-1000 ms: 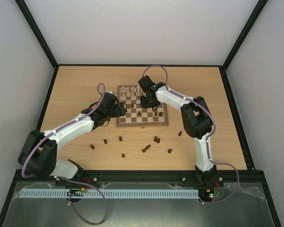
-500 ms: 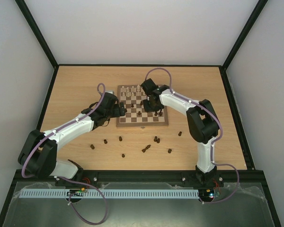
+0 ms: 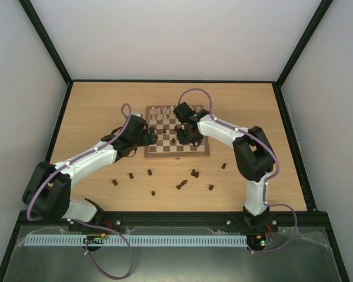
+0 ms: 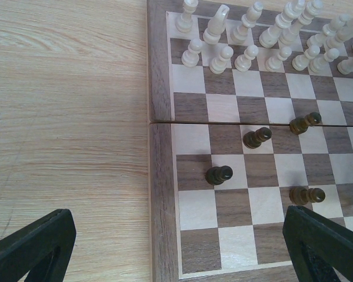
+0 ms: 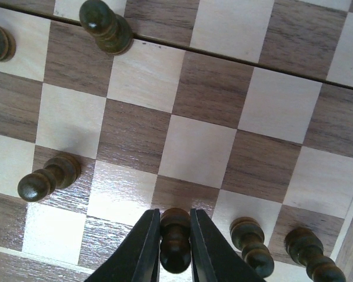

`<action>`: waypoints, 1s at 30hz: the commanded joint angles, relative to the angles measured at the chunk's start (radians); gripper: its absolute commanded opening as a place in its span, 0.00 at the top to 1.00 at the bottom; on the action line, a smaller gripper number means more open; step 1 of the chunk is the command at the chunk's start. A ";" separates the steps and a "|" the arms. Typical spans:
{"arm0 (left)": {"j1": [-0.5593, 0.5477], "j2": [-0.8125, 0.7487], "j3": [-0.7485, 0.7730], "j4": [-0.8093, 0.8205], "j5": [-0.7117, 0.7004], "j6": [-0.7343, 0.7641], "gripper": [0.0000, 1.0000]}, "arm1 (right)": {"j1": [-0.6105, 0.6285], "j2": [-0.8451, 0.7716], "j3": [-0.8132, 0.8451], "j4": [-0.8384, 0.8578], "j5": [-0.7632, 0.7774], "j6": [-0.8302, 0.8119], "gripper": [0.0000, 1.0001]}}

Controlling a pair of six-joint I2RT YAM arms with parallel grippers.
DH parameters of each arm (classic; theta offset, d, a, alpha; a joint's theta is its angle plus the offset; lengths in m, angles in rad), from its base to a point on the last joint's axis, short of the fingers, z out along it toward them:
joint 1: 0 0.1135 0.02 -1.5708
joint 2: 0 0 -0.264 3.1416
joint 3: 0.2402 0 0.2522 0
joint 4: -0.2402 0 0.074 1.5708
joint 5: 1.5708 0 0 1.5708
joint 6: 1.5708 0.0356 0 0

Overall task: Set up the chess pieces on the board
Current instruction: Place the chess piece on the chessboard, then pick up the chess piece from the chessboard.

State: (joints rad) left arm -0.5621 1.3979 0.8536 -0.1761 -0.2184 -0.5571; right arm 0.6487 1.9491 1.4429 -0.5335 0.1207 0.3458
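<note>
Near side: loose dark pieces [image 3: 181, 184], turned wood, scattered on pale wood-grain table [image 3: 94, 111], 6 o'clock of board [image 3: 165, 154]. Over the board, right gripper [image 5: 175, 232] has jaws clamped on dark pawn [image 5: 175, 247], glossy with a ringed neck. Two other dark men [image 5: 251, 244] sit just beside it at 3 o'clock. At board's 9 o'clock edge, left gripper [image 4: 176, 247] has jaws wide, nothing held. Mid-board squares mostly open. Far: cream pieces [image 4: 221, 60] in two rows along 12 o'clock edge.

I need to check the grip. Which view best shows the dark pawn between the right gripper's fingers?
Right wrist: the dark pawn sits close up, pinched between the fingers of the right gripper. Top external hides it under that gripper; left wrist does not show it.
</note>
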 commanded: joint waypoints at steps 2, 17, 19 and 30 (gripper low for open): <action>-0.004 -0.019 0.028 -0.014 -0.009 0.007 0.00 | 0.011 -0.002 -0.010 -0.041 0.001 0.006 0.84; -0.005 -0.021 0.028 -0.016 -0.015 0.007 0.00 | 0.012 -0.045 0.079 -0.078 0.007 0.007 0.72; -0.006 -0.019 0.029 -0.017 -0.017 0.006 0.00 | 0.011 -0.022 0.128 -0.085 0.011 0.006 0.71; -0.006 -0.018 0.030 -0.020 -0.024 0.011 0.00 | 0.011 0.193 0.382 -0.122 0.012 -0.005 0.58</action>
State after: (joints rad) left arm -0.5629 1.3937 0.8539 -0.1791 -0.2226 -0.5568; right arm 0.6544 2.0609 1.7630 -0.5766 0.1284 0.3470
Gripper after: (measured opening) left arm 0.995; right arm 0.416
